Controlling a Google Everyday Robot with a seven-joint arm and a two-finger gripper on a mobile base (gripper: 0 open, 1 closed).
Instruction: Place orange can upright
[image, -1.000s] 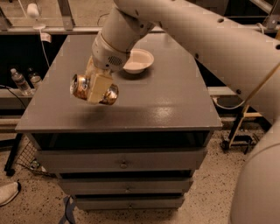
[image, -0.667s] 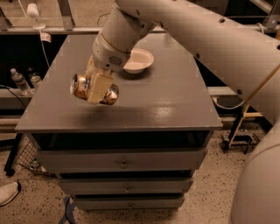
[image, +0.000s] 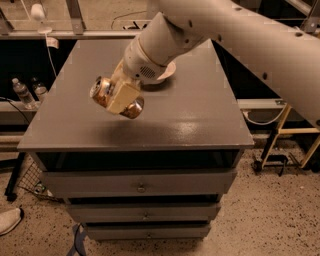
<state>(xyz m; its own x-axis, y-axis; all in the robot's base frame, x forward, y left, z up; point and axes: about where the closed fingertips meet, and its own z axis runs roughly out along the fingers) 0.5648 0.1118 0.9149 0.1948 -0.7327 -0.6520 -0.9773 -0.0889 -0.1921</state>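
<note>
Camera view: the gripper (image: 121, 98) hangs in front of and to the left of the white bowl (image: 168, 73), toward the viewer's side of the grey worktop (image: 200, 115). Its cream fingers (image: 118, 102) are clamped around the middle of the orange can (image: 102, 91). The can lies on its side at a slant. Its silver pull-tab end points away from the bowl, to the left and slightly up, and its other end shows below and to the right of the fingers. The can is clear of the worktop, with a soft dark shadow on the surface beneath it. The white arm (image: 210, 25) reaches in from the upper right, passes over the bowl and hides part of its rim. Drawers (image: 140, 184) sit under the worktop. Far left of the bowl, off the worktop, stand plastic bottles (image: 22, 93).
</note>
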